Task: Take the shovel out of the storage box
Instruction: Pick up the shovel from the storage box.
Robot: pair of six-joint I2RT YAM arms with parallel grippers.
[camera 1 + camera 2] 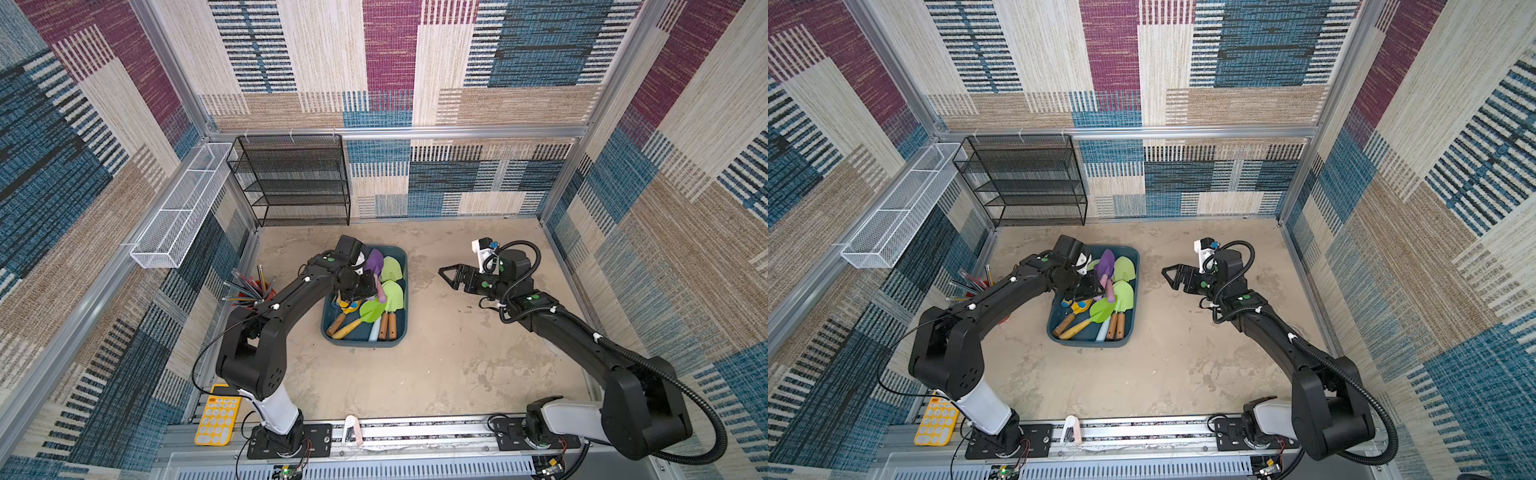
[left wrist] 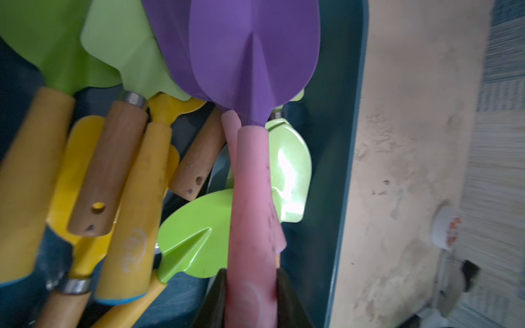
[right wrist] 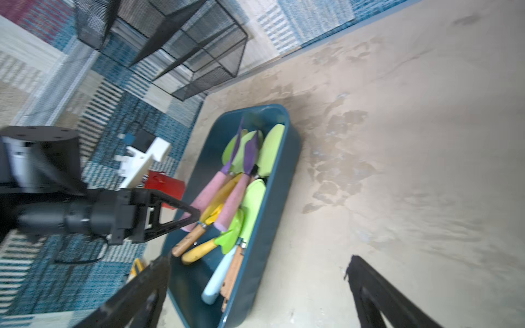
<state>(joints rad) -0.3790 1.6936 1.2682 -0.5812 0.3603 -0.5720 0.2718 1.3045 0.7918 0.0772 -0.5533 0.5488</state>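
Where the left wrist view looks down along its own fingers (image 2: 287, 295), the left gripper (image 2: 251, 301) is seen clamped on the pink handle of a purple-bladed shovel (image 2: 252, 56); one black finger on either side, pressed against the handle. The same view shows a second purple blade and pink handle tucked just behind the first; both top views give only one purple blade (image 1: 376, 261) clearly, and the wrist body covers the grip itself.

Shovel lies within the outline of the storage box (image 1: 361, 343), blade toward the far end, over green-bladed trowels (image 1: 392, 291); whether it is raised off the heap cannot be told. Box sits on the sandy table (image 1: 436, 374), left of centre.

Right wrist view adds the side-on picture: left gripper's tips at the butt of the pink handle; two purple shovels side by side; wooden and yellow handles (image 3: 199, 251) at the box's near end. It also shows the right gripper's own fingers (image 3: 136, 292) spread wide, with nothing held between them. In a top view the right gripper (image 1: 1170, 277) hangs above bare table, well apart from the box.

Black mesh rack (image 1: 295, 183) and red pencil cup (image 1: 253, 286) appear in the top views and the right wrist view; white wire basket (image 1: 178, 212) and yellow calculator (image 1: 217, 419) show plainly only from the top.
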